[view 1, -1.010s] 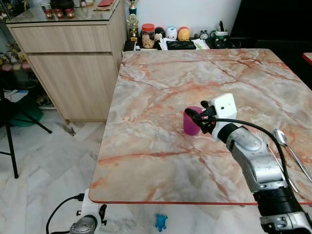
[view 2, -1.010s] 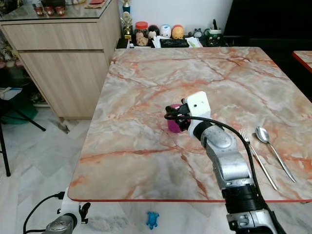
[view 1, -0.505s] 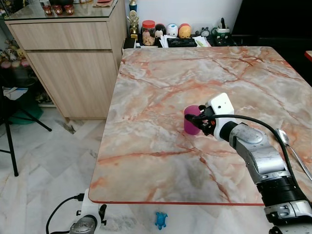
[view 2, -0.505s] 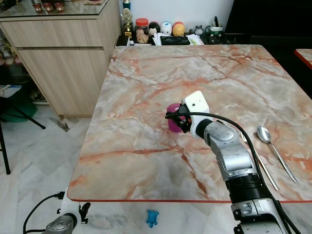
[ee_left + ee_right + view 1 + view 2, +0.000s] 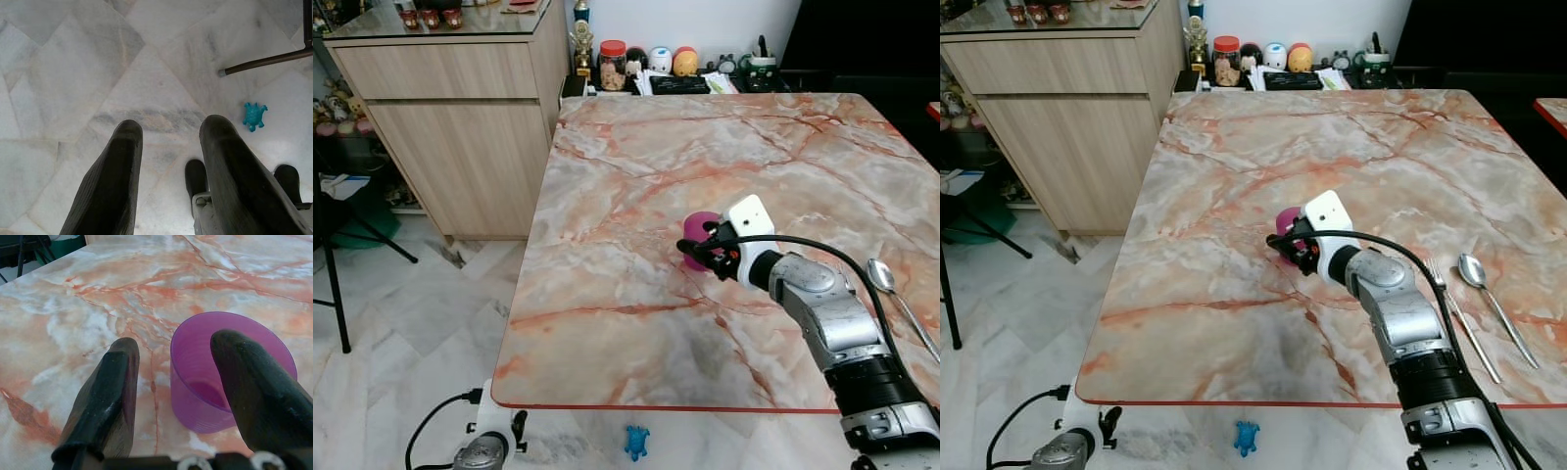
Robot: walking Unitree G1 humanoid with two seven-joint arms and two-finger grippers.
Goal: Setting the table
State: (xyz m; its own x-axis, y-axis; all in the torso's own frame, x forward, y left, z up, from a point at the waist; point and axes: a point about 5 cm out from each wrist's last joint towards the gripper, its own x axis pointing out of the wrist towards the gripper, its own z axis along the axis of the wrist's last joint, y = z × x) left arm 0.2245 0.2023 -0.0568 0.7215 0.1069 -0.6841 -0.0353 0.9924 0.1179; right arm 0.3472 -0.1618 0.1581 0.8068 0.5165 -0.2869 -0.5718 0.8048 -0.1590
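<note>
Tabletop: a marble-patterned tabletop (image 5: 636,176) in pink, orange and grey, with a red edge along the near side.
Cup: a translucent purple plastic cup (image 5: 220,372) stands upright and open-mouthed near the middle of the tabletop, toward the robot's side; in the left eye view it shows as a purple shape (image 5: 697,227) partly behind the gripper.
Right gripper: the right gripper (image 5: 171,382) is at the cup, its two black fingers (image 5: 110,396) spread apart. One finger reaches over the cup's rim and lies across its mouth; the other is outside the wall, with bare marble between it and the cup. The fingers are released, not pressing the cup wall.
Right arm: the silver arm reaches forward from the lower right over the tabletop, with a white camera block (image 5: 750,217) on the wrist and a black cable looping over it.
Cutlery: a spoon (image 5: 1489,294) and a fork (image 5: 1457,328) lie side by side near the right edge of the tabletop, well apart from the cup.
Left gripper: the left gripper (image 5: 168,161) hangs low over the white marble floor (image 5: 73,73), fingers parted and holding nothing.
Floor: a small teal turtle toy (image 5: 254,115) lies on the tiles.
Surroundings: a wooden sideboard (image 5: 460,127) stands to the left of the tabletop; jars and small figures (image 5: 646,67) line the far wall.
</note>
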